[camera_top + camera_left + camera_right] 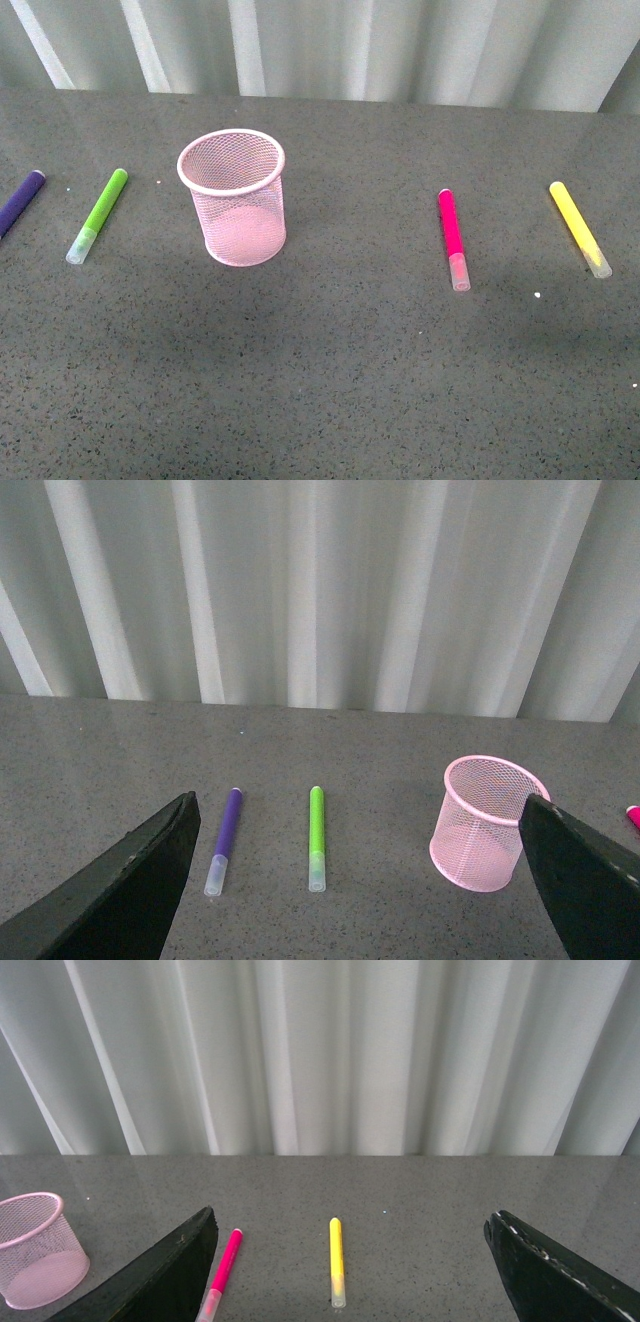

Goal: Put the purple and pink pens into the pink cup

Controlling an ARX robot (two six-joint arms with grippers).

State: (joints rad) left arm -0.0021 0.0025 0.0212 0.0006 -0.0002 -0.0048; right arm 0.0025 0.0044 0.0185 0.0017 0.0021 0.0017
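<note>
Pink wire mesh forms the cup (232,200), which is seen upright and empty, left of the middle of the tabletop (330,390). The purple pen (20,201) is laid flat toward the left edge, with a green marker (98,214) between it and the cup. The pink pen (452,236) is laid flat right of the middle, well apart from the cup, and a yellow marker (579,227) is found beyond it toward the right edge.

The left pincer (357,810) is held wide open with nothing in it, facing the purple pen and green marker. The right pincer (351,1218) is likewise spread wide and empty, facing the pink pen and yellow marker.

No pen has been grasped, so the task is judged to be at its start. A descent onto one wanted pen is called for next, with the barrel gripped and the neighbouring marker not nudged. The pen must then be tipped upright over the rim.
</note>
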